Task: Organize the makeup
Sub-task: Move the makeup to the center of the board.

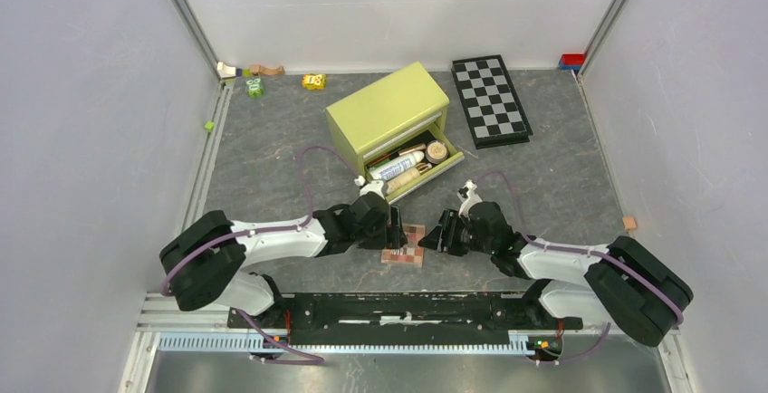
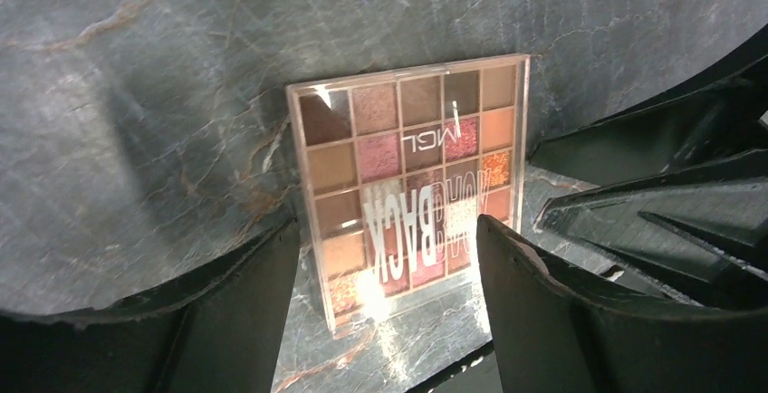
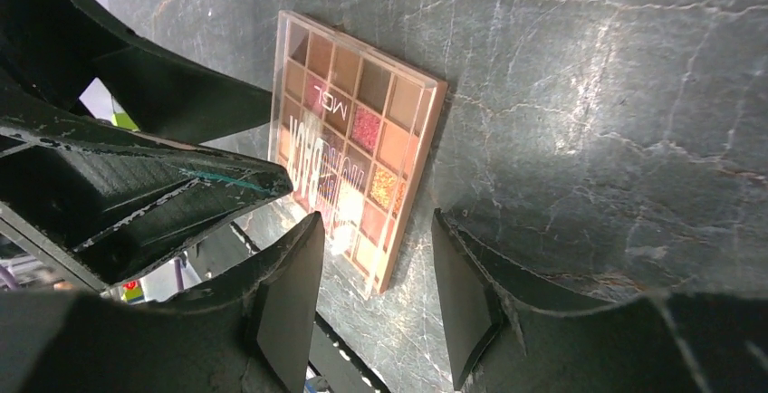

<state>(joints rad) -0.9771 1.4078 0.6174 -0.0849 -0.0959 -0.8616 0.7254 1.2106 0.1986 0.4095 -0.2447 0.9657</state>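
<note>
The square pink-brown eyeshadow palette lies flat on the grey table between my two grippers. In the left wrist view the palette sits between my open left gripper's fingers, its near end inside the gap, with neither finger clamped on it. In the right wrist view my open, empty right gripper hovers at the palette's near corner. The yellow-green box has its drawer open, holding a white tube, a tan jar and a beige bottle.
A black-and-white checkerboard lies at the back right. Small toy blocks sit along the back left wall, and a tan block at the right wall. My left gripper's fingers crowd the left of the right wrist view.
</note>
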